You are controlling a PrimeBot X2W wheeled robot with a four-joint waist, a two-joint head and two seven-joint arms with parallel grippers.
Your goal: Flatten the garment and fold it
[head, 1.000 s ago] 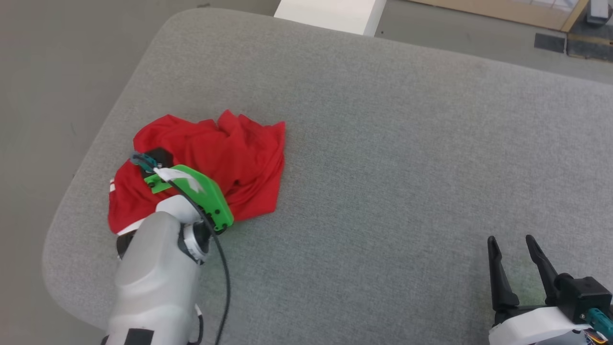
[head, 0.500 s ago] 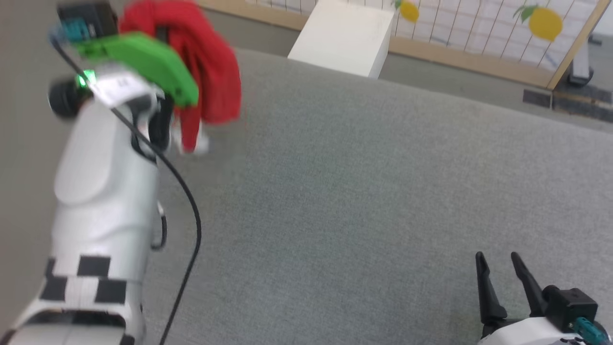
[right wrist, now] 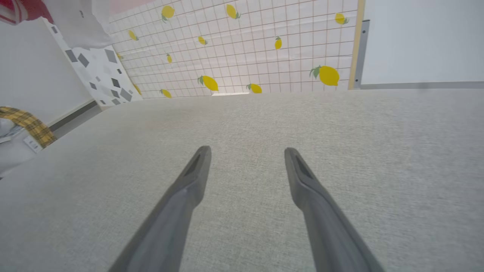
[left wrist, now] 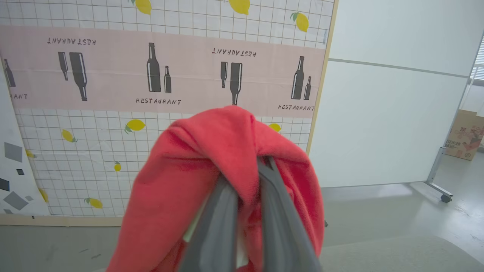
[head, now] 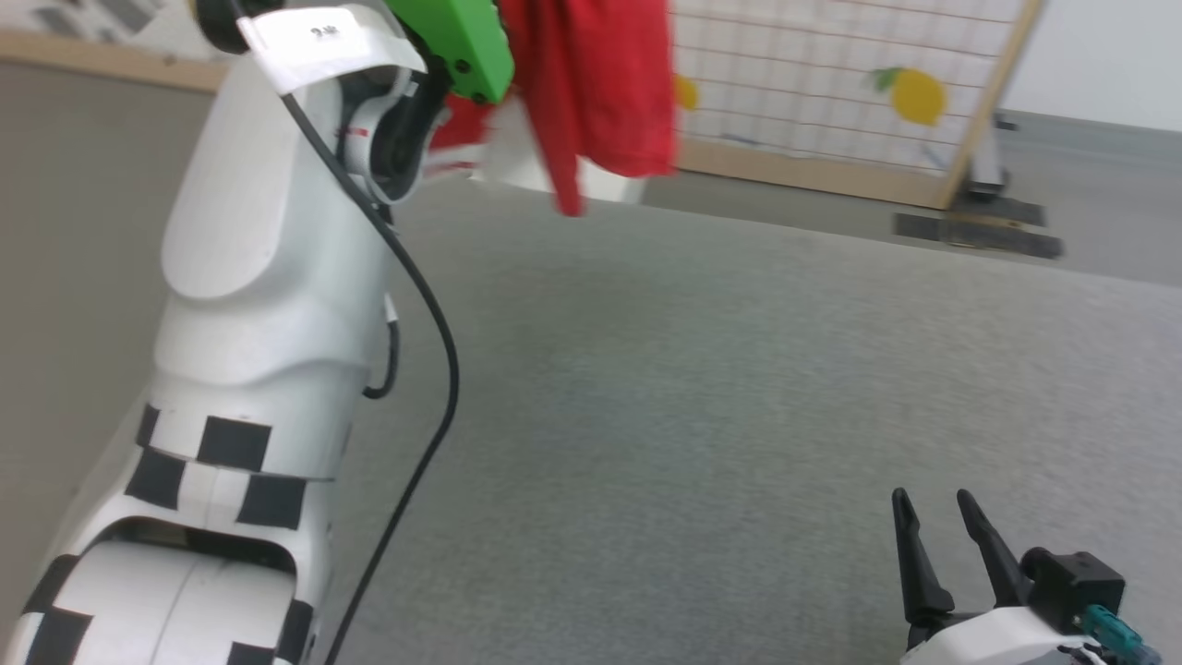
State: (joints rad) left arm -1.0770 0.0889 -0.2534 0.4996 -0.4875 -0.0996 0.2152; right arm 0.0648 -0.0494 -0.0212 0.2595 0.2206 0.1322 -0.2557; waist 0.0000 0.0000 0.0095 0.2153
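Garment [head: 591, 83]: red, bunched, hanging in the air from the left gripper [left wrist: 245, 174]. Its lower folds and a white sleeve dangle above the far edge of the grey surface [head: 693, 369], touching nothing.

Left gripper: fingers [left wrist: 221, 211] clamped on a thick fold of red cloth, which drapes over both tips. The left arm [head: 268, 259] is raised high, and the lemon-print screen [head: 831, 83] stands behind it.

Right gripper [head: 930, 501]: jaws apart and empty, low over the near right of the surface and well apart from the garment. A scrap of striped trim and white cloth, probably a sleeve, shows at the top left corner [right wrist: 15, 10] of the right wrist view.

Change: a second ago the garment lay crumpled near the left corner of the surface with the left gripper down on it. It has since been lifted clear. The head camera tilted up at the same time, so part of the shift in that view is the camera's. The right gripper has moved only a little.

Task standing: pickup is done, flattening is not begun, and no fold is made. The cloth hangs as one lump from a single grip, so no hem or shoulder is presented cleanly. Likely needs are a second grip by the right gripper or a lay-down nearer mid-surface.

Risk: a mid-cloth grip could set it down crumpled again.
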